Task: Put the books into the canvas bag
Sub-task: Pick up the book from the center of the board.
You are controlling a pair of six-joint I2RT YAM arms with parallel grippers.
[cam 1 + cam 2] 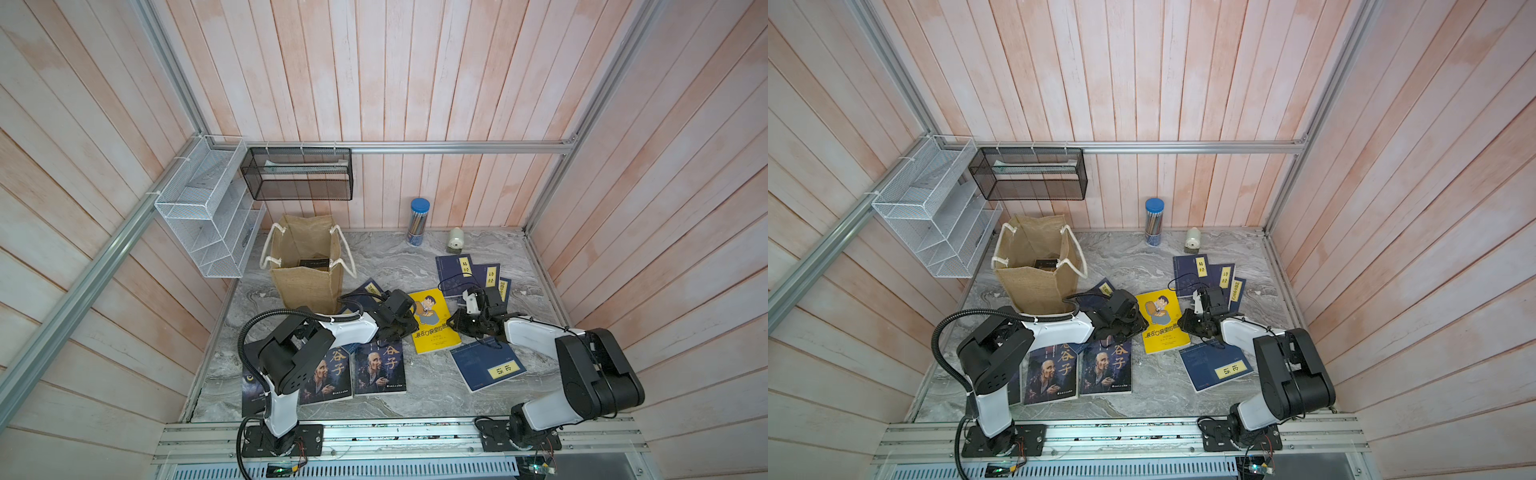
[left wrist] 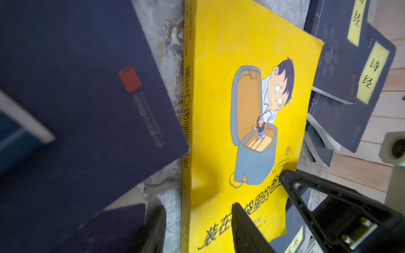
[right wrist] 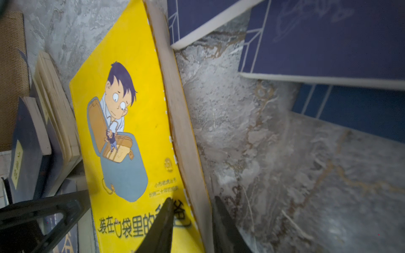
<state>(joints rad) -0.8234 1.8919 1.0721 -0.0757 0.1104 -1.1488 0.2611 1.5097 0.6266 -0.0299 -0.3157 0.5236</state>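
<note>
Left gripper (image 2: 197, 210): jaws parted astride the spine edge of the yellow book (image 1: 436, 334), one finger over the cover, the other just off the spine, not clamped
Right gripper (image 3: 192, 200): jaws straddle the same book's page edge; whether they pinch it cannot be told
Yellow book: flat on the table (image 1: 390, 262), right of the canvas bag (image 1: 305, 286)
Canvas bag: upright, one dark book (image 1: 314, 262) inside
Other books: navy books (image 1: 457, 270) and portrait books (image 1: 380, 370) lie scattered

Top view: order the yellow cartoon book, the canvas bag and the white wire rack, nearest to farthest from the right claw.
In a top view, from the right claw:
1. Yellow cartoon book, right at the claw, mid-scene.
2. Canvas bag, standing farther back on the left.
3. White wire rack, on the left wall beyond the bag.
</note>
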